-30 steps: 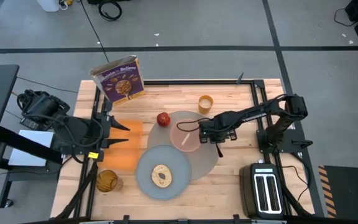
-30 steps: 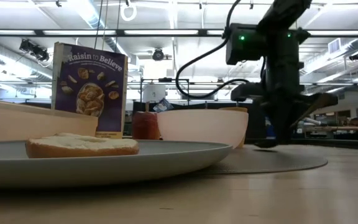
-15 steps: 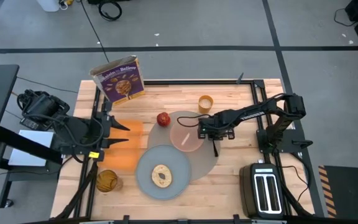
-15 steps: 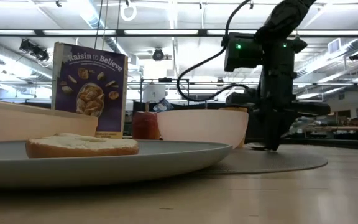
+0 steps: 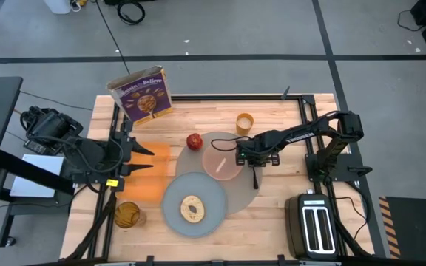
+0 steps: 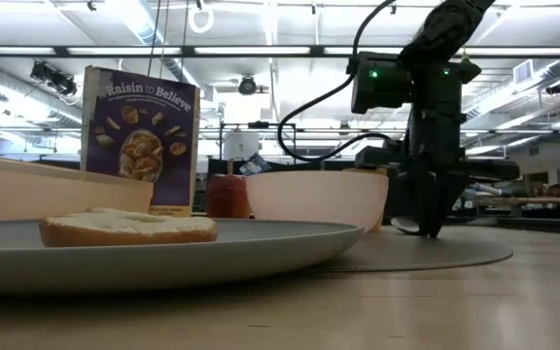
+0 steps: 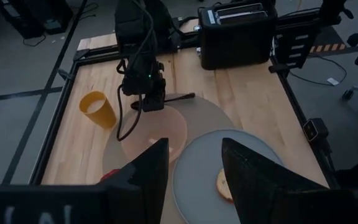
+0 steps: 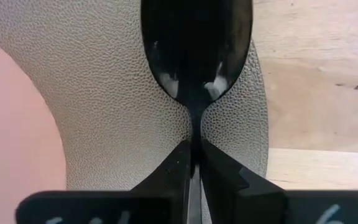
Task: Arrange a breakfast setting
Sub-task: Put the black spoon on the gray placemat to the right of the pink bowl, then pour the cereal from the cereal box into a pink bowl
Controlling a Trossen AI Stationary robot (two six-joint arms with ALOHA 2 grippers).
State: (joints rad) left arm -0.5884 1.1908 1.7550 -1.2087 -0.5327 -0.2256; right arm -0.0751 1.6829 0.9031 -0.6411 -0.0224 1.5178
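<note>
- Left gripper [image 5: 145, 157] waits at the table's left edge over the orange cloth [image 5: 145, 181], fingers spread, holding nothing.
- Toast [image 5: 192, 208] on plate [image 5: 176, 198]; apple [image 5: 194, 140], cup [image 5: 244, 122] placed.
- Right gripper [image 8: 192, 163] pinches the spoon [image 8: 196, 43] by its neck, bowl end on the mat [image 8: 104, 93] beside the pink bowl [image 5: 220, 162].
- Risk: released near the mat's edge, the spoon may roll or slide onto bare wood.
</note>
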